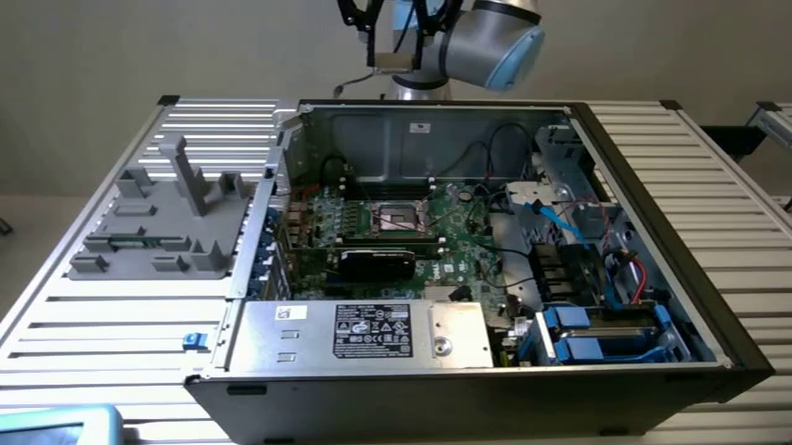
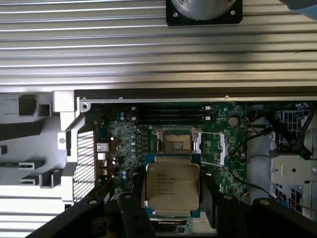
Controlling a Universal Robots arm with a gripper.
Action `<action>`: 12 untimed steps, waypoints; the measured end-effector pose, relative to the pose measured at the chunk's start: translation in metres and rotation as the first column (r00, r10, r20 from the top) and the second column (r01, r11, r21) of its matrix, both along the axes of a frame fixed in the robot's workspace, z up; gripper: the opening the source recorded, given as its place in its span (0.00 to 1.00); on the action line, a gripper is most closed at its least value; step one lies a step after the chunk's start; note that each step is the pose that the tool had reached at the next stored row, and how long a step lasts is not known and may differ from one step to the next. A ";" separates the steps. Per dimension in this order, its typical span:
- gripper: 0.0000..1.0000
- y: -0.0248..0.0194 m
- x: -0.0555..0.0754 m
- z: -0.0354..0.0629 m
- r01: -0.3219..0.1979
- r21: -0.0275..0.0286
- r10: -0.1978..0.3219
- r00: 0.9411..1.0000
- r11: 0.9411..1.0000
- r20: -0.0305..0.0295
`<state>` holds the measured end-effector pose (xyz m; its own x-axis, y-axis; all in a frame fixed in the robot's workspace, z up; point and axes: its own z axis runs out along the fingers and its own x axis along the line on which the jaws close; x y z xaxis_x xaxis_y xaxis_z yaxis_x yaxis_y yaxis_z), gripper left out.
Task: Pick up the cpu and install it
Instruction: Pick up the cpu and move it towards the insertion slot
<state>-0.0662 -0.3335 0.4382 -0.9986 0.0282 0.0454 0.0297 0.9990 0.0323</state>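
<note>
Open case [image 1: 730, 343] lies on slatted table [image 1: 706, 139]; moulded fixture [image 1: 161, 232] on the table, at the exterior view's left of the case; motherboard [image 1: 465, 243] on the case floor, socket [image 1: 399, 218] mid-board; metal box [image 1: 359, 332] inside the wall nearest the exterior camera; drive cages [image 1: 594, 332] to its right; gripper [image 1: 395, 56] above the far wall, cpu [image 1: 393, 63] between its fingers.

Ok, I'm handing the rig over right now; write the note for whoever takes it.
Gripper: fingers shut on the small flat square silvery-grey cpu, held in the air over the open black computer case.
Done: cpu picked up.
Left: silvery square socket frame on the green motherboard holds no chip; cpu not yet seated.
</note>
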 end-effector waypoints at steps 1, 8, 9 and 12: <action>0.54 0.0000 0.000 -0.0011 0.000 0.000 0.000 1.000 1.000 0.000; 0.54 0.0003 0.005 -0.0097 0.000 0.000 0.000 1.000 1.000 0.002; 0.54 0.0004 0.005 -0.0110 0.000 0.000 0.000 1.000 1.000 0.003; 0.54 0.0013 0.006 -0.0152 0.000 0.000 0.000 1.000 1.000 0.003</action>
<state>-0.0603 -0.3322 0.4229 -0.9987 0.0283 0.0423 0.0297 0.9990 0.0323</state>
